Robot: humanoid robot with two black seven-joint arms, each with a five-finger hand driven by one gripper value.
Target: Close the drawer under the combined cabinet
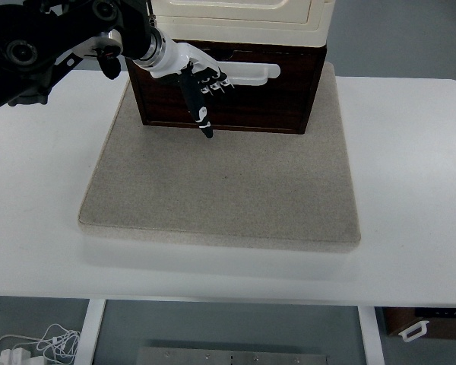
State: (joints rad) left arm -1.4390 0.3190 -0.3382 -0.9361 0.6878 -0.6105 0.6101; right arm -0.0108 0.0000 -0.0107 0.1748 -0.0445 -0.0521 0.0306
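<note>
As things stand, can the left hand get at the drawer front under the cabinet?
Probably yes: the left hand already lies against the dark drawer front by its white handle, with nothing between them.

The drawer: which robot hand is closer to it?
Left. The left robot hand is right against the front of the drawer, by its white handle. The right one isn't in the picture.

Beige mat (213,190) on white table (410,167)

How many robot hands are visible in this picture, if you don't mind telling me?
1: the left hand is at the dark drawer front under the cream cabinet. The right hand is out of view.
</note>
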